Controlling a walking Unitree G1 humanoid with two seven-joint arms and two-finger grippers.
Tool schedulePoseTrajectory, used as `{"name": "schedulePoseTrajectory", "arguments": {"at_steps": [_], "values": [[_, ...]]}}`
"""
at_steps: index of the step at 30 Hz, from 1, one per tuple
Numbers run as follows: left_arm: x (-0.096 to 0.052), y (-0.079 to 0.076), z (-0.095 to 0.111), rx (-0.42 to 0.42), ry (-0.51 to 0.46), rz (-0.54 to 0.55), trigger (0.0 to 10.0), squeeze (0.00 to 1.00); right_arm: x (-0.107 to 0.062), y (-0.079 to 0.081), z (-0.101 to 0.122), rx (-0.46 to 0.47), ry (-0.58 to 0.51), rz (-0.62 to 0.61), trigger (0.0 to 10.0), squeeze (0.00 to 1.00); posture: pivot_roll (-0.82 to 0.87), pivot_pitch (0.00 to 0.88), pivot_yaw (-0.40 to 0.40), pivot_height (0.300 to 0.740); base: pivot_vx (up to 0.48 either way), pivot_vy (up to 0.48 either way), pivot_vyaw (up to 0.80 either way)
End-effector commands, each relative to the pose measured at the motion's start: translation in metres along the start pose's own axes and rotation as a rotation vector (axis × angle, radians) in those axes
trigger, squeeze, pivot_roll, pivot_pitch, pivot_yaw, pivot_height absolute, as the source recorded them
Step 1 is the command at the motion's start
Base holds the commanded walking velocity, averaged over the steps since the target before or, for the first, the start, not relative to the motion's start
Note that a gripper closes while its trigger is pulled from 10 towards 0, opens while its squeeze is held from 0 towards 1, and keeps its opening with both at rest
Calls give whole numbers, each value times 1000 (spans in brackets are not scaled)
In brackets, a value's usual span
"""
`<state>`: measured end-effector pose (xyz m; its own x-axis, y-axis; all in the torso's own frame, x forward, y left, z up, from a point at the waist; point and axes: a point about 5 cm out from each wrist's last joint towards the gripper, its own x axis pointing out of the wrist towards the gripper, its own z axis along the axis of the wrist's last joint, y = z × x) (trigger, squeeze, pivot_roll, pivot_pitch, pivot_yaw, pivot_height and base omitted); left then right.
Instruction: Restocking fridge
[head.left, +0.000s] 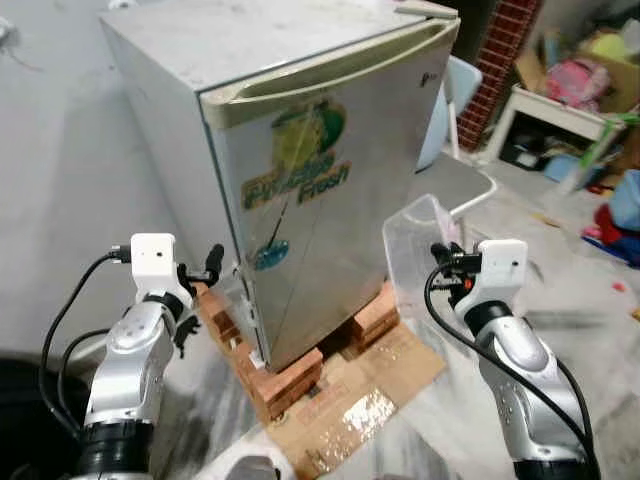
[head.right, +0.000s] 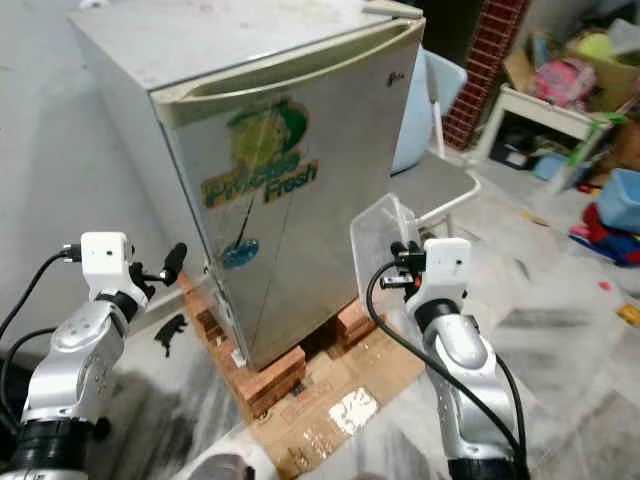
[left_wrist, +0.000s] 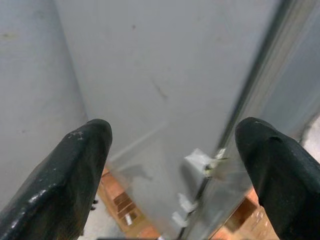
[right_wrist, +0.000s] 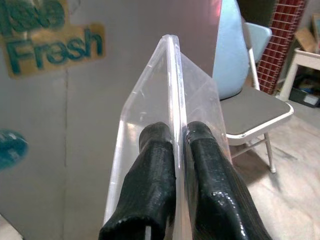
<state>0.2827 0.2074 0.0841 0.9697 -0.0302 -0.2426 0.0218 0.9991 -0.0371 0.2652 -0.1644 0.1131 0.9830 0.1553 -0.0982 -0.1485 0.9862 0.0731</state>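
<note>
On stacked bricks (head.left: 290, 375) over flattened cardboard (head.left: 370, 390) stands a small silver fridge (head.left: 300, 170), door closed, with a green "Fresh" sticker (head.left: 300, 175) on the front. Beside its right side, the right gripper (right_wrist: 179, 145) pinches the wall of a clear plastic bin (right_wrist: 165, 100) between its narrow fingers. By the fridge's left side, the left gripper (left_wrist: 172, 150) hovers with fingers spread wide, holding nothing. Behind stands a folding chair (head.left: 465, 180)
</note>
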Motion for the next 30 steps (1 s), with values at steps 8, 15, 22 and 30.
{"name": "schedulePoseTrajectory", "arguments": {"at_steps": [8,15,22,30], "values": [[-1,-20,3,6,-33,-81,10000,0,1,-5,6,-6,-9,-12,10000,0,39,0,-17,740,0,198,0],[0,-19,2,-11,-37,-81,10000,0,-2,-6,4,8,18,-25,10000,0,36,0,-20,740,0,0,-234],[4,-21,8,-30,-57,-95,10000,0,-11,-9,3,-6,42,-24,10000,0,29,0,-14,740,0,69,-793],[-3,-23,2,-33,-37,-115,10000,0,-21,-20,-13,4,149,-64,10000,0,28,0,-11,740,0,480,-345]]}}
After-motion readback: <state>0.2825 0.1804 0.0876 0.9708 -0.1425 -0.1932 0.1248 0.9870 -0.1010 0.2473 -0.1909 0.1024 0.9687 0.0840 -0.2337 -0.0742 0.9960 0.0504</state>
